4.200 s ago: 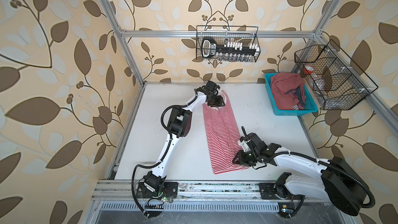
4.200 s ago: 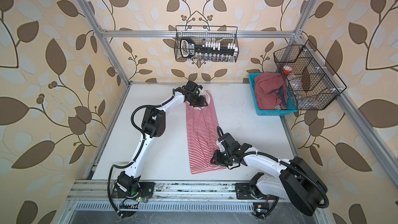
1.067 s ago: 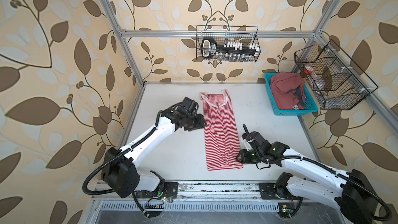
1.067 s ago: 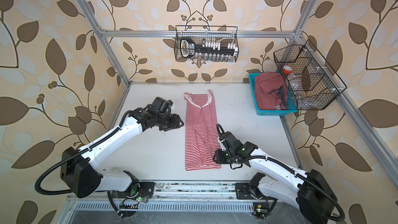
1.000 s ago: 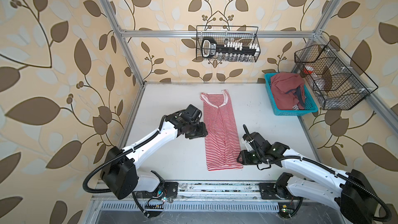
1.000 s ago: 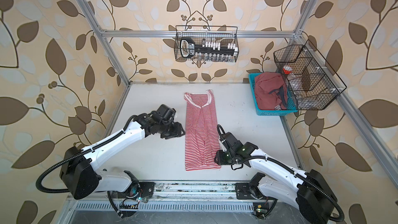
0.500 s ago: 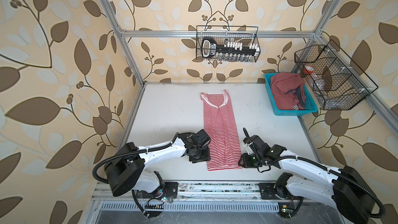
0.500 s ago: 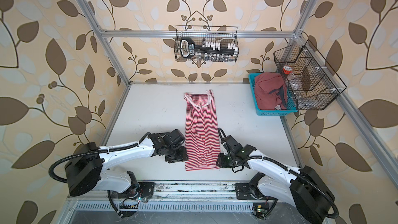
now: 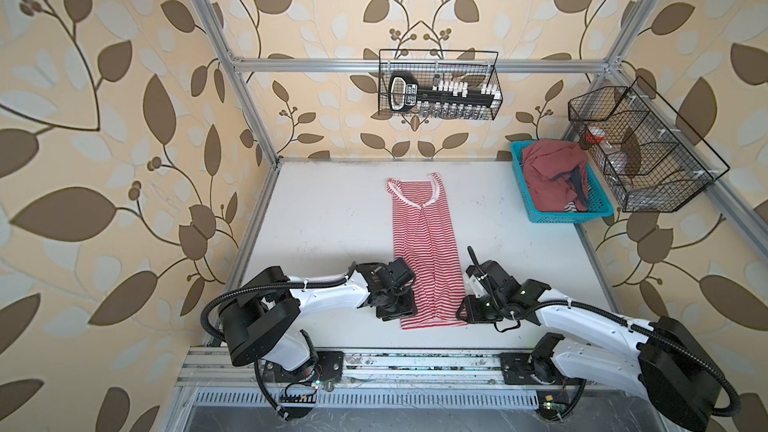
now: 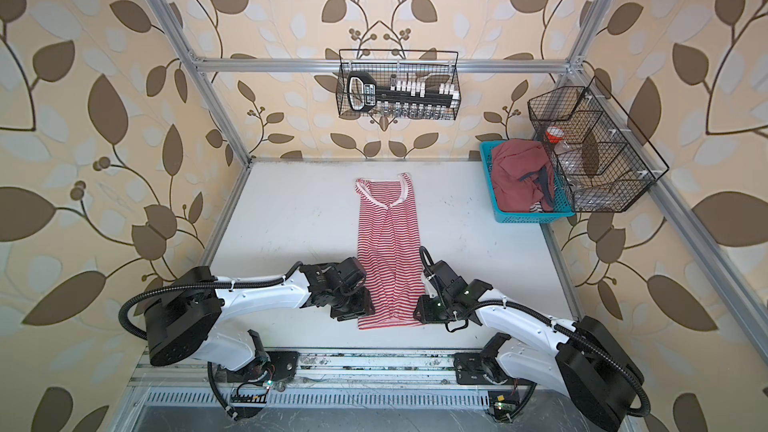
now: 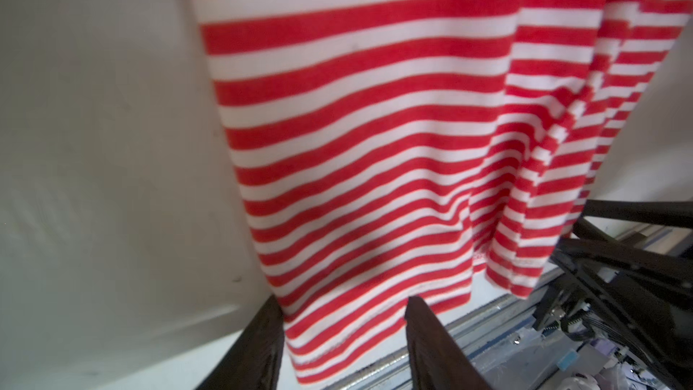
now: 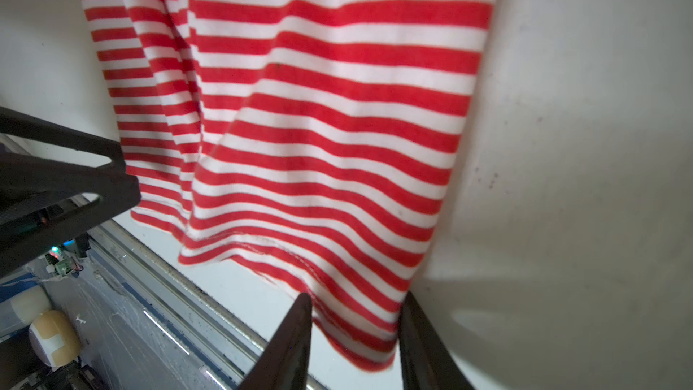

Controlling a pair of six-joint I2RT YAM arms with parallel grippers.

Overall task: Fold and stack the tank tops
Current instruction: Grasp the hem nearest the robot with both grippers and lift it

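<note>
Lengthwise, the striped tank top (image 9: 426, 251) lies flat on the table (image 9: 324, 209), neckline toward the back wall, hem toward the arms' bases. Both arms stretch low and inward. The left gripper (image 11: 343, 300) and right gripper (image 12: 356, 296) each straddle a hem corner, jaws parted, not clamped.

left gripper (image 9: 404, 312) low, jaws apart, right gripper (image 9: 462, 312) likewise

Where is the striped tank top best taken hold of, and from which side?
Its two hem corners, from the outer sides: the striped tank top lies flat and narrow, with both corners exposed. The left hand and right hand each straddle one corner, open.
</note>
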